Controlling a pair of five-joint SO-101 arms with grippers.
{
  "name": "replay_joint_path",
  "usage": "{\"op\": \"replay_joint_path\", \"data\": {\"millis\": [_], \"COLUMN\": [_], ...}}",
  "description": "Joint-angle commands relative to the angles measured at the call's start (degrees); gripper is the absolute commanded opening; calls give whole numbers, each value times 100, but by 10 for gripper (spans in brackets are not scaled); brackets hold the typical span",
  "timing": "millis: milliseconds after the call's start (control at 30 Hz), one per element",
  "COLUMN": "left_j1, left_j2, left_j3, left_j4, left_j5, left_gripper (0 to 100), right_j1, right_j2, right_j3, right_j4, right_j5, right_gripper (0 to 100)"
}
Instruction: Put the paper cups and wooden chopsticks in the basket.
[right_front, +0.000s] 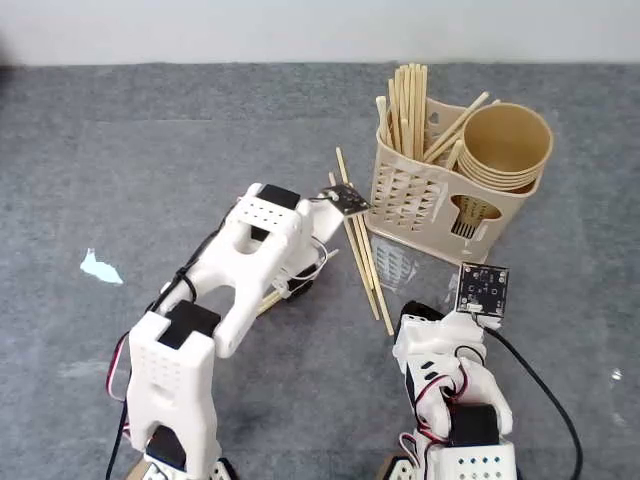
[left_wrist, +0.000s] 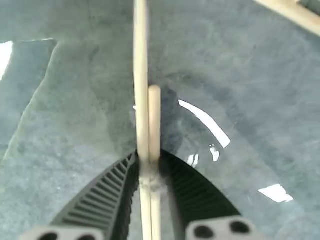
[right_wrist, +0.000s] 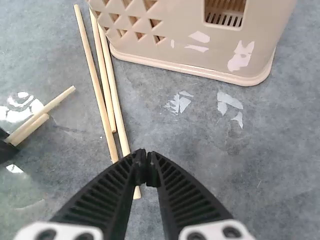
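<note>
Mat (left_wrist: 240, 60): seemingly two chopsticks (left_wrist: 142, 90), left jaws.

The high camera looks down over my table (right_front: 120, 150), basket (right_front: 410, 195) upper right. My wrist cameras face the tabletop closely, the left seemingly nearest; the right shares that basket.

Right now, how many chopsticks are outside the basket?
5. Three loose chopsticks lie side by side on the table beside the basket; a pair sits in the left gripper. More may be hidden.
</note>
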Motion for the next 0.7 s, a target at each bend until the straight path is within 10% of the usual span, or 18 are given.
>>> {"op": "replay_joint_path", "data": {"millis": [0,667], "left_j1": [70,141], "left_j2": [-62,-3138], "left_j3": [-145,-409], "left_j4": [149,123], "left_j5": [-35,-9], "left_gripper": [13,13], "right_j1": [66,66], "right_j2": [-40,-40], "right_j3": [-53,-53], "right_j4": [-110,-110], "right_j5": [-35,-35], "right_gripper": [9,9]}}
